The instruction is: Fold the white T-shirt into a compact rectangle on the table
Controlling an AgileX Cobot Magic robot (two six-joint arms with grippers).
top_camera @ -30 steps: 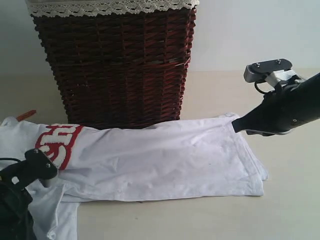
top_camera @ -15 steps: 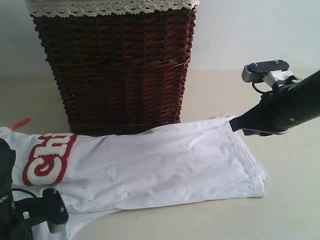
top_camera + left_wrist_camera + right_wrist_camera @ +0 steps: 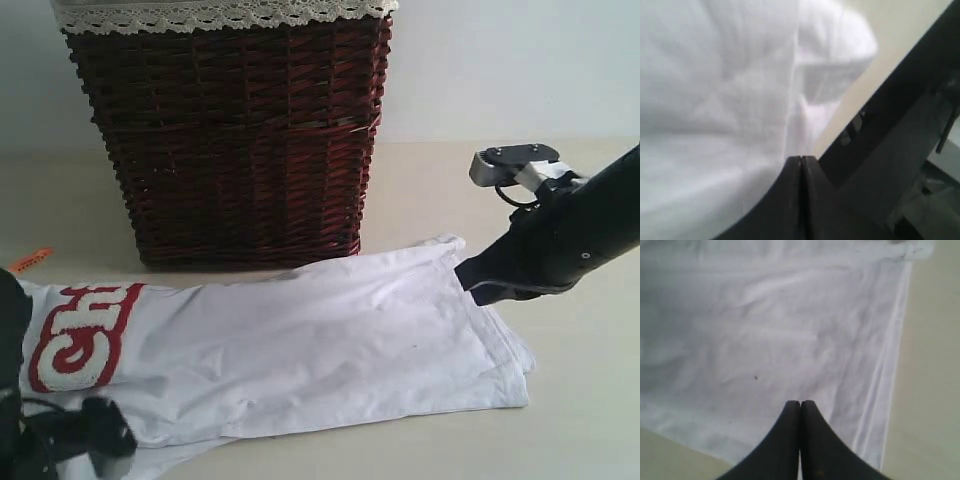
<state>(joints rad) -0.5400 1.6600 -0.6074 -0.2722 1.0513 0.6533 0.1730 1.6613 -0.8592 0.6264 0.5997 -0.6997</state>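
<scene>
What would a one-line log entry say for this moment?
white T-shirt stretched along table | left tool shut on shirt | right tool shut near hem | basket behind

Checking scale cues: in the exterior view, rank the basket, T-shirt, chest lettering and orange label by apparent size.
1. wicker basket and white T-shirt: too close to rank, and the basket is cropped at the top.
2. chest lettering.
3. orange label.

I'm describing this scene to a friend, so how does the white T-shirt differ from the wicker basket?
The white T-shirt lies flat; the wicker basket stands upright. The T-shirt is white cloth with red-outlined letters; the basket is dark red weave with lace trim. Both rest on the table.
</scene>
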